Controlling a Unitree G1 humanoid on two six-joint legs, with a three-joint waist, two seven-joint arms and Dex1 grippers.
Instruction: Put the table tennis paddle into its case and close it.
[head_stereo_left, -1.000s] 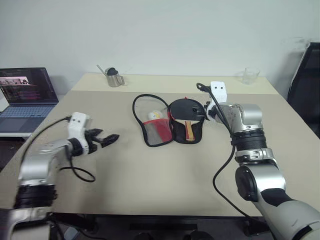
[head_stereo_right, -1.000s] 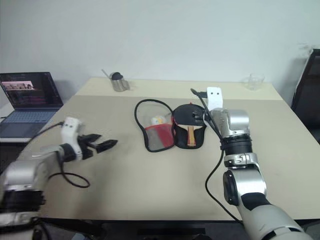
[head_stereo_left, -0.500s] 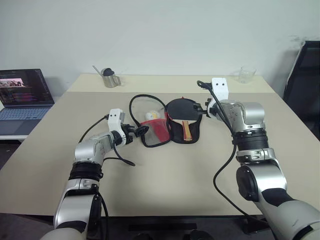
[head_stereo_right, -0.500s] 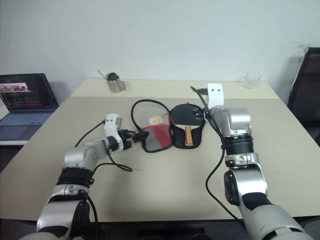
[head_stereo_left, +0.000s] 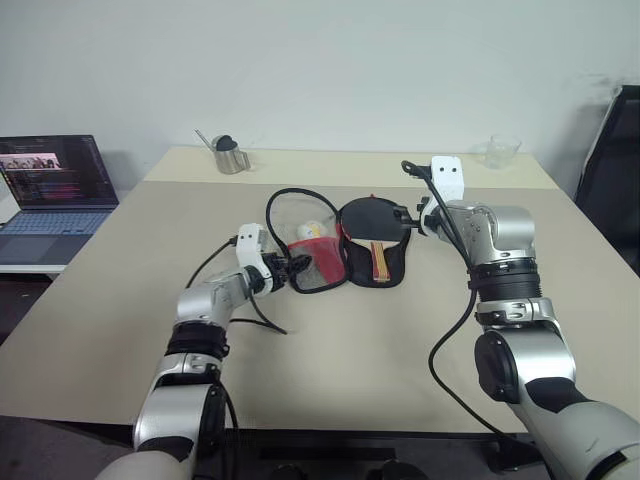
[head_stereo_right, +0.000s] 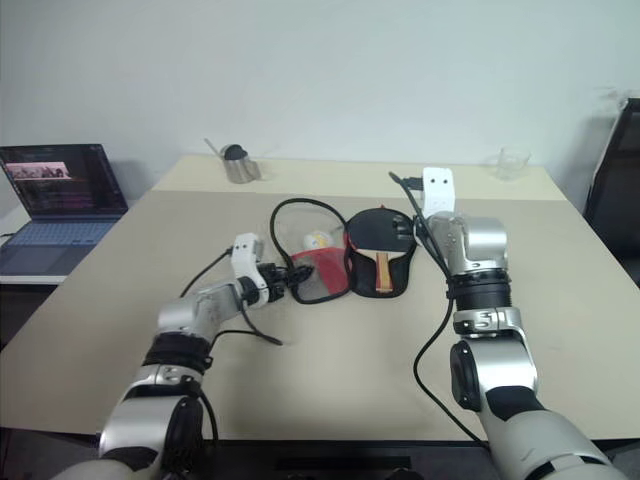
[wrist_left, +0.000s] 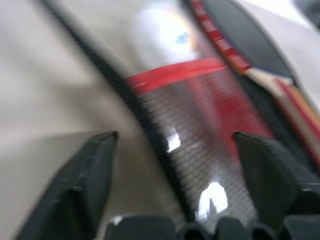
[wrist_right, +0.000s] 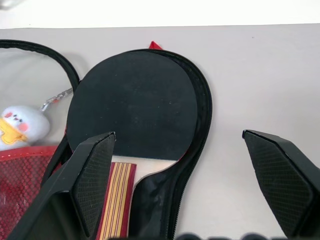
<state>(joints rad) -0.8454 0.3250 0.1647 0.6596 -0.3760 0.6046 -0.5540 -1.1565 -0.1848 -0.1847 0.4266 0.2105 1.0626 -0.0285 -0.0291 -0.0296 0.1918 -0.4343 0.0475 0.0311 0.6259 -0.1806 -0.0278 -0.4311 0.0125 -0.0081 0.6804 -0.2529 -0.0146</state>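
Left gripper has swung in from table edge, now at open flap of case, fingers apart astride piping. Paddle already lies inside case. Right gripper wide, empty. Closing comes next.

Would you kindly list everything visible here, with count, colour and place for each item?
Table: one, beige, carrying the items below.
Case: one, black with red lower part, lying open mid-table.
Table tennis paddle: one, black face, red and tan striped handle, lying in the case's right half.
Charm: one, white and yellow, inside the open left flap.
Metal cup: one, silver, far left of the table.
Clear cup: one, transparent, far right corner.
Laptop: one, dark, open, left of the table.
Left gripper: one, black fingers, open at the flap's edge.
Right gripper: one, black fingers, open beside the paddle.
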